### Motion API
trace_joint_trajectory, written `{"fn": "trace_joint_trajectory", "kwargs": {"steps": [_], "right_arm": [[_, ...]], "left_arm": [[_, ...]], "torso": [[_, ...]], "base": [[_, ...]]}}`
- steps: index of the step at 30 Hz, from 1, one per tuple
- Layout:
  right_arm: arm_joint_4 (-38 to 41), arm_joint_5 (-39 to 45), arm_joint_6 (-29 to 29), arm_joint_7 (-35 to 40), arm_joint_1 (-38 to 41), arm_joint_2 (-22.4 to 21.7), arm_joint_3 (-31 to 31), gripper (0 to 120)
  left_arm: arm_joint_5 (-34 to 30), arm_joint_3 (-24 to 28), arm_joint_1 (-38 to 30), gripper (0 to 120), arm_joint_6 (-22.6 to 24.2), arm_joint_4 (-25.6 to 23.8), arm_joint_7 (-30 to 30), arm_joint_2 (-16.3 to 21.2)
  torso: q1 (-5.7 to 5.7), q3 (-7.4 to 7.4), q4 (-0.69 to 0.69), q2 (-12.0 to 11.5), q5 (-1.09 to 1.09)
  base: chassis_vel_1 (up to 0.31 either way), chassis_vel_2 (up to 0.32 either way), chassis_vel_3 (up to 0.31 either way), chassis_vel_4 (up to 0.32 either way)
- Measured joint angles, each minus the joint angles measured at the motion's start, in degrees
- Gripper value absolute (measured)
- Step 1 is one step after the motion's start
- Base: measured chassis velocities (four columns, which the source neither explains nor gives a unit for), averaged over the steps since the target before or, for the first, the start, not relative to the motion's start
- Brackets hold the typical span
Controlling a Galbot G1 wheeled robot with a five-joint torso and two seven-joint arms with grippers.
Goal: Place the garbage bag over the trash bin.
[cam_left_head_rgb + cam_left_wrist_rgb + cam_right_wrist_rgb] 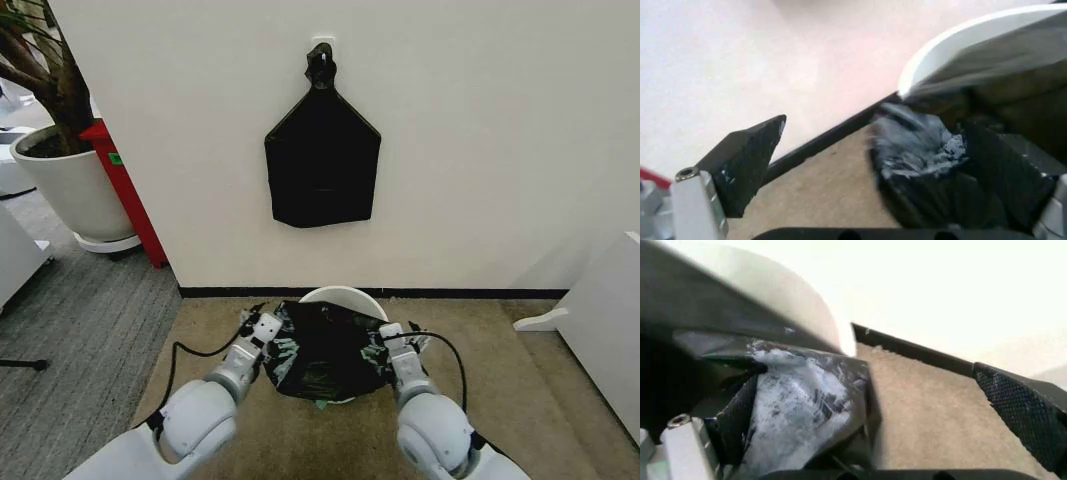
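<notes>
Low in the frame's centre, the left gripper (268, 325) and right gripper (385, 335) — both spread wide — flank the crinkly, glossy black garbage bag (325, 355) draped on the round cream trash bin (344, 296).

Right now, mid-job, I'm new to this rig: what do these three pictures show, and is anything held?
The wide picture comes from the robot's head, looking down at its two white arms. The other two come from a camera on each wrist, looking along that arm's tool. On the carpet by the wall stands the trash bin, some white rim showing, with the garbage bag draped across it. The left tool and right tool sit at the bag's two sides. Both are open; bunched bag edge lies against one finger of each, but nothing is pinched. The black bundle hanging on the wall is separate.
</notes>
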Motion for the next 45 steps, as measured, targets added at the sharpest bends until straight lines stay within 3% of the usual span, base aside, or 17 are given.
{"fn": "trace_joint_trajectory", "kwargs": {"steps": [6, 12, 17, 20, 26, 35, 45], "right_arm": [[-0.2, 0.4, 2.4, -0.4, -1.4, -0.8, 3.8, 100], [-3.2, -4.0, 6.5, -2.5, -3.0, -0.1, 6.4, 100], [-7.9, -10.4, 14.2, -4.2, -3.5, 0.8, 7.8, 100], [-8.9, -11.3, 16.3, -4.6, -3.6, 1.1, 8.0, 100], [-13.2, -14.4, 23.7, -5.2, -4.1, 2.9, 8.4, 100], [-17.5, -16.0, 27.7, -5.9, -4.5, 4.7, 9.5, 100], [-25.8, -17.1, 38.0, -7.3, -2.2, 6.9, 10.9, 100]], "left_arm": [[1.8, -3.2, 3.6, 100, -2.4, 0.6, 0.1, 0.4], [4.1, -3.0, 3.6, 100, -5.8, 3.2, 0.7, -0.6], [7.6, -1.8, 0.9, 100, -13.4, 9.0, 3.0, -1.8], [8.5, -1.6, 0.5, 100, -15.5, 10.5, 3.5, -2.1], [11.6, 0.1, -0.2, 100, -25.4, 17.0, 4.3, -4.3], [13.1, 2.0, -1.4, 100, -28.7, 21.9, 5.1, -5.7], [14.6, 2.8, -6.5, 100, -32.0, 28.1, 5.3, -9.1]], "torso": [[0.00, 0.00, 0.01, 0.0, -0.01], [0.00, 0.00, 0.01, 0.0, -0.01], [0.00, 0.00, 0.00, 0.0, 0.00], [0.00, 0.00, 0.00, 0.0, 0.00], [0.00, 0.00, 0.01, 0.0, -0.01], [0.00, 0.00, 0.01, 0.0, -0.01], [0.00, 0.00, 0.00, 0.0, -0.01]], "base": [[0.000, 0.000, 0.000, 0.000], [0.000, 0.000, 0.000, 0.000], [0.000, 0.000, 0.000, 0.000], [0.000, 0.000, 0.000, 0.000], [0.000, 0.000, 0.000, 0.000], [0.000, 0.000, 0.000, 0.000], [0.000, 0.000, 0.000, 0.000]]}}
